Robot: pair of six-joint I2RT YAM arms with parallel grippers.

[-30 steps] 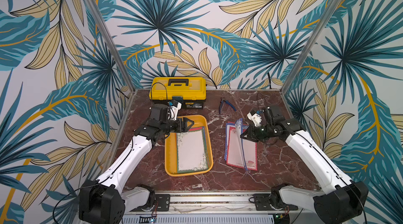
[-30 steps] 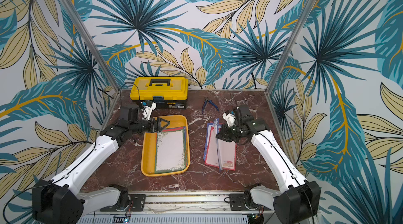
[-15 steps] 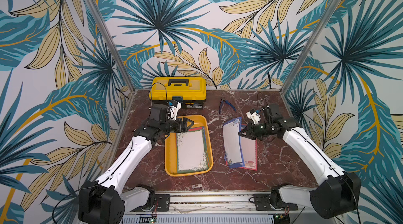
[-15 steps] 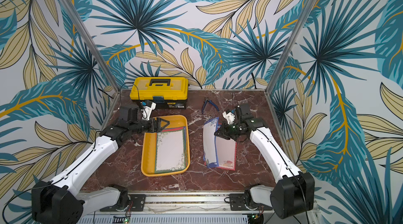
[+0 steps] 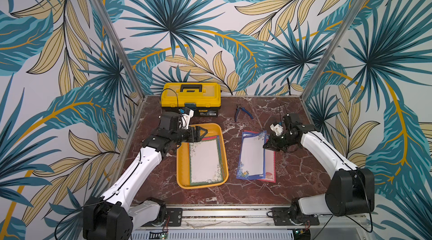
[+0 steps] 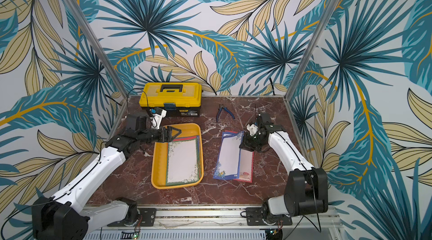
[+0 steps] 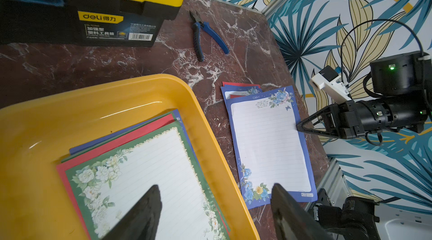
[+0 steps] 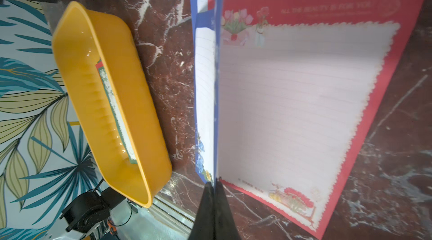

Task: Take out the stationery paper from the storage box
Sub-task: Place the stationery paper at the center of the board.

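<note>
Blue sheet (image 5: 252, 154) lowered flatter; right end effector (image 5: 266, 145) pinches its edge; left end effector (image 5: 203, 134) wide, empty.

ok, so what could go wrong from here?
1. The right gripper pinches the blue sheet by one edge only, with that edge raised. On release it may land skewed over the red sheet.
2. The left gripper hangs open over the tray, where the green sheet lies flat on others. It could grab several sheets, or none.
</note>
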